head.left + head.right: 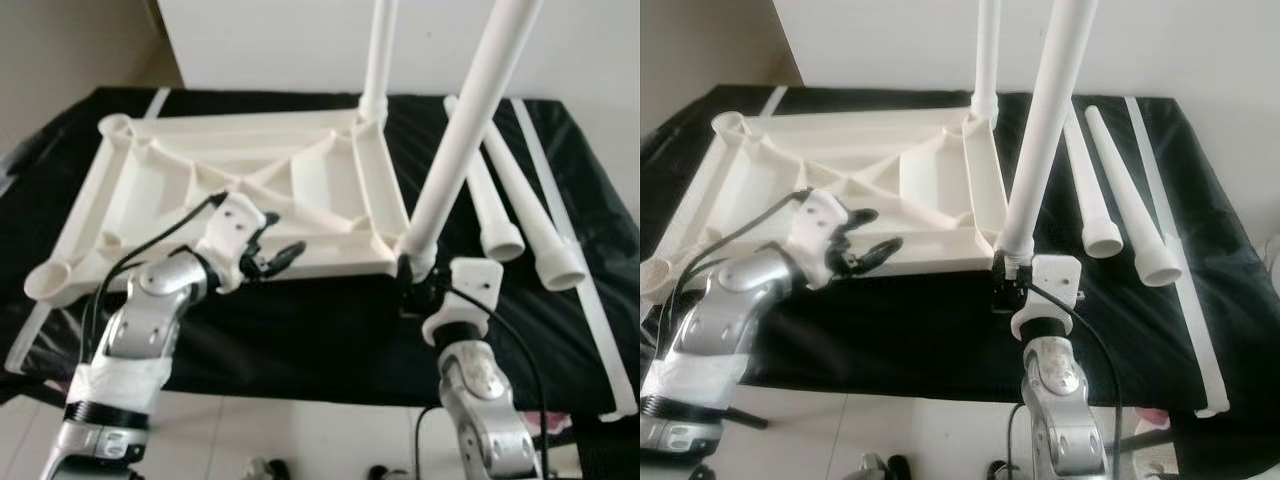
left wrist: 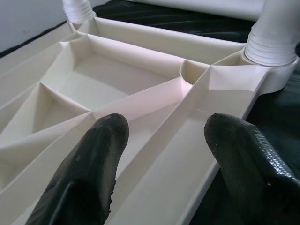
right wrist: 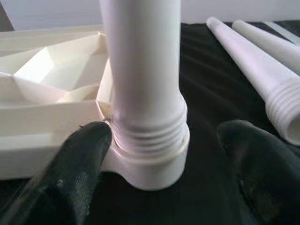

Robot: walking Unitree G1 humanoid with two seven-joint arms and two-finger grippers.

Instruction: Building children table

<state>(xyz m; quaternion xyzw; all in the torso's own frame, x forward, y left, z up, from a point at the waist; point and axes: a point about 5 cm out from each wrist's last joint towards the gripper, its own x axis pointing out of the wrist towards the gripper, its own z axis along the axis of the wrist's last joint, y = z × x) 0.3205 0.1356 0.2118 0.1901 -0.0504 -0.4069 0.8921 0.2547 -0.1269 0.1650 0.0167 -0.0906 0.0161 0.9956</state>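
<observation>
On the black-draped desk [image 1: 300, 330], the upturned white plastic tabletop [image 1: 250, 190] has the right pincer [image 1: 412, 285] spread wide around its near-corner white threaded leg [image 1: 465, 130], seemingly mid-screwing, while the left pincer [image 1: 275, 255] gapes empty over the tabletop's near rim, so tightening likely follows.

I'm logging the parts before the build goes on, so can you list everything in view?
tabletop: one, cream, upside down on the black cloth, ribs up.
fitted legs: two, white, upright in the right-hand corner sockets.
loose legs: two, white, lying right of the tabletop.
strips: long white ones along the cloth's edges.
cloth: one, black, under everything.
left end effector: open, over the tabletop's near edge.
right end effector: open, around the near fitted leg's base.
</observation>
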